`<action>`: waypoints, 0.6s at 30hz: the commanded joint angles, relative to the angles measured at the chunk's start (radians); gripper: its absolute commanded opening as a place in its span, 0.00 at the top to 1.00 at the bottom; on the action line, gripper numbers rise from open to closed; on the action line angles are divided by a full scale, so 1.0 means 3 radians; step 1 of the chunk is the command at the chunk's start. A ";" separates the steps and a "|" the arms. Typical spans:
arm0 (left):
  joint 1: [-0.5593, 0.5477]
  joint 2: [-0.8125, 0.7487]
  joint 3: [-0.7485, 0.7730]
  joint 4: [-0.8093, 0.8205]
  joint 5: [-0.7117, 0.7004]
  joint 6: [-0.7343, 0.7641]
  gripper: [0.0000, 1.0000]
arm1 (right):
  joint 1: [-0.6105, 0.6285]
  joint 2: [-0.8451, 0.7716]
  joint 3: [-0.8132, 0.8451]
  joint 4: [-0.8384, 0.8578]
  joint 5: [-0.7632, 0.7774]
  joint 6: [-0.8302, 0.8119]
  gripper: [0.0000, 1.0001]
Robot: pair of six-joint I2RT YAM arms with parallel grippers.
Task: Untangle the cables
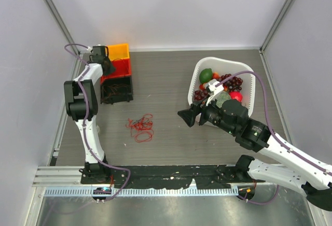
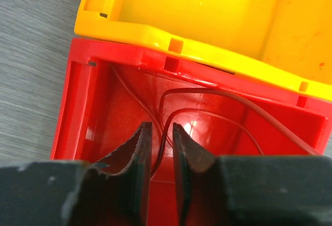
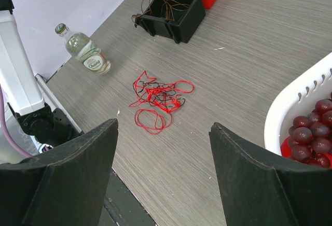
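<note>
The cables (image 3: 158, 97) lie loose on the bare counter (image 3: 249, 55), a small tangle of thin red wires with a darker strand threaded through. One separate red loop (image 3: 150, 119) lies just beside the tangle's near edge. From the top view the tangle (image 1: 140, 126) sits between the two arms, nearer the left one, and nothing touches it.

The right arm (image 1: 270, 143) holds its jaws released and spread wide above the counter, nothing between them.

At the far left a black bin (image 3: 181, 16) holds brown coils (image 3: 161, 5). Behind it stand a red bin (image 2: 78, 107) and then a yellow bin (image 2: 207, 13), the three touching in a row. The left arm (image 1: 85, 96) reaches over the red bin. Its jaws stand a narrow crack apart and a thin brown wire (image 2: 207, 94) runs up through the gap, not pinched.

A clear glass bottle (image 3: 85, 52) stands upright near the left edge; its label's green writing is too blurred to read. A white basket (image 1: 199, 73) at the right holds dark grapes (image 3: 311, 127) and other fruit.
</note>
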 commanded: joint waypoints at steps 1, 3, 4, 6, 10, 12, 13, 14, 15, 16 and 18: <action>-0.0013 -0.0378 0.0158 -0.0154 -0.0048 0.0055 0.63 | -0.0010 0.0007 0.0046 0.0136 0.0003 -0.0003 0.24; -0.0013 -0.0532 0.0097 -0.0149 -0.0048 0.0060 0.53 | -0.0015 -0.0003 0.0046 0.0136 -0.0012 0.0017 0.24; -0.0002 -0.0618 0.0056 -0.0139 -0.0053 0.0065 0.50 | -0.0010 -0.0008 0.0046 0.0136 -0.0012 0.0017 0.24; 0.0008 -0.0756 -0.0020 -0.0133 -0.0048 0.0050 0.46 | -0.0015 -0.0024 0.0041 0.0131 -0.0017 0.0043 0.24; 0.0044 -0.1068 -0.0184 -0.0144 -0.0022 -0.0007 0.39 | -0.0010 -0.0014 0.0041 0.0110 -0.0022 0.0048 0.24; 0.0054 -0.1196 -0.0276 -0.0118 -0.0002 -0.0037 0.37 | -0.0015 0.0002 0.0046 0.0085 -0.0012 0.0068 0.24; 0.0049 -0.1243 -0.0302 -0.0118 0.0039 -0.0042 0.36 | -0.0010 0.0007 0.0051 0.0069 -0.0012 0.0068 0.24; 0.0054 -0.1283 -0.0322 -0.0128 0.0080 -0.0053 0.36 | -0.0010 0.0017 0.0051 0.0074 -0.0022 0.0073 0.24; 0.0059 -0.1335 -0.0327 -0.0159 0.0156 -0.0063 0.36 | -0.0020 0.0027 0.0051 0.0059 -0.0012 0.0078 0.24; 0.0059 -0.1376 -0.0348 -0.0205 0.0283 -0.0088 0.32 | -0.0015 0.0043 0.0046 0.0054 -0.0012 0.0084 0.24; 0.0049 -0.1508 -0.0475 -0.0241 0.0584 -0.0134 0.27 | -0.0015 0.0099 0.0056 0.0018 0.0013 0.0084 0.24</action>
